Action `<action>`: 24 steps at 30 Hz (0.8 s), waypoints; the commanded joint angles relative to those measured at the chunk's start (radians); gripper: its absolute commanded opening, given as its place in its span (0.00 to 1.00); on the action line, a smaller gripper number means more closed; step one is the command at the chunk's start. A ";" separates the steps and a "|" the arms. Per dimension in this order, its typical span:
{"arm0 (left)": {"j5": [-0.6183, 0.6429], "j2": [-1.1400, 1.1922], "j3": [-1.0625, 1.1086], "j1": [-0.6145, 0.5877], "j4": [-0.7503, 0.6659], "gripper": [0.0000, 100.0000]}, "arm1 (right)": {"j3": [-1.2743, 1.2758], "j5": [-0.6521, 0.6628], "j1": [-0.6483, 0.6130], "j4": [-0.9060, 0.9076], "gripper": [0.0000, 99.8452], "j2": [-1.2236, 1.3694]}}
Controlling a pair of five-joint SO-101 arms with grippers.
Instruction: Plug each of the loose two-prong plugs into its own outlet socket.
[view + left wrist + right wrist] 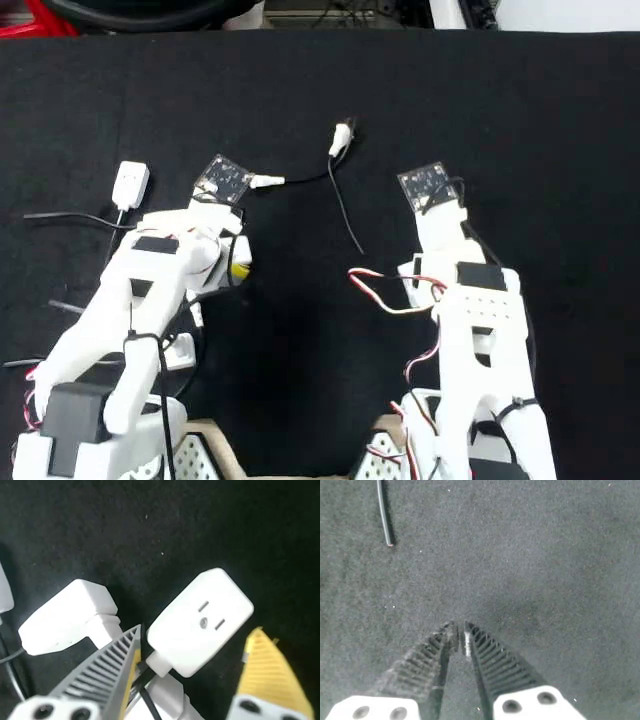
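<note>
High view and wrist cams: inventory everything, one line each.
Black cloth table: one, black, under everything.
White socket block: one, white, framed by the left pincer.
White plastic block: one, white, beside that socket block.
White adapter on a black cord: one, white, table's left side.
Black cable with small white plugs: one cable, two plugs, between the arms.
Left pincer: one, grey and yellow, open, astride the socket block.
Right pincer: one, grey, shut, over bare cloth.
</note>
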 commanded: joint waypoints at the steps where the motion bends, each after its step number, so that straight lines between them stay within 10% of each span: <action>1: -0.028 0.003 -0.019 0.025 -0.005 0.25 | -0.004 0.008 -0.006 -0.014 0.01 -0.001; 12: -0.043 -0.009 -0.018 0.208 0.009 0.04 | -0.004 0.008 -0.006 -0.014 0.01 -0.002; 24: 0.072 -0.256 -0.053 0.225 0.486 0.03 | -0.004 0.008 -0.005 -0.014 0.01 -0.002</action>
